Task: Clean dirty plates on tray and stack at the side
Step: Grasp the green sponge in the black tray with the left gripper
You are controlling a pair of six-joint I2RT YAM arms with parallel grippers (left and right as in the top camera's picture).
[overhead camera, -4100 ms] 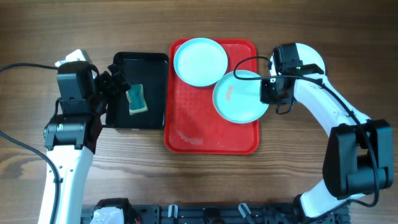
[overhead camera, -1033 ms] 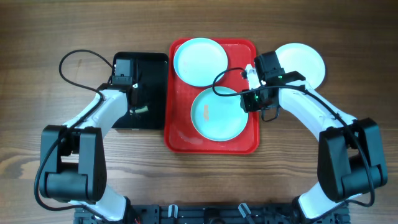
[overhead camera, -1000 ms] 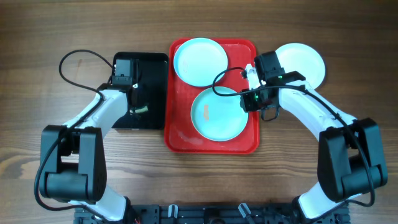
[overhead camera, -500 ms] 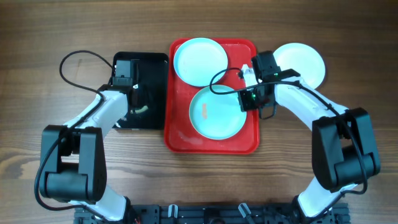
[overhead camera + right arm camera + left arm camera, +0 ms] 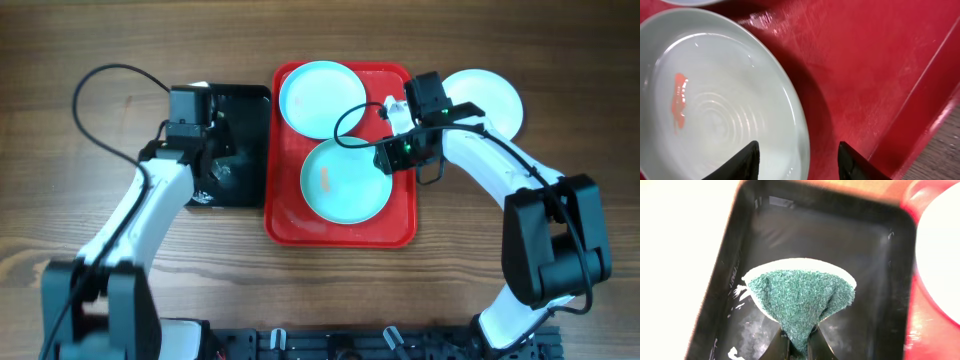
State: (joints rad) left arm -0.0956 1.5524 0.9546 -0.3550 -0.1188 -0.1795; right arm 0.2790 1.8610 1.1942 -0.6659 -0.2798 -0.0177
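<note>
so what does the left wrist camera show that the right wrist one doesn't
Only the left wrist view: the black tray and the green sponge, pinched in the left gripper. Only the right wrist view: the orange smear on a plate, with the open right gripper astride its rim, and a strip of wooden table. Both: the red tray.
</note>
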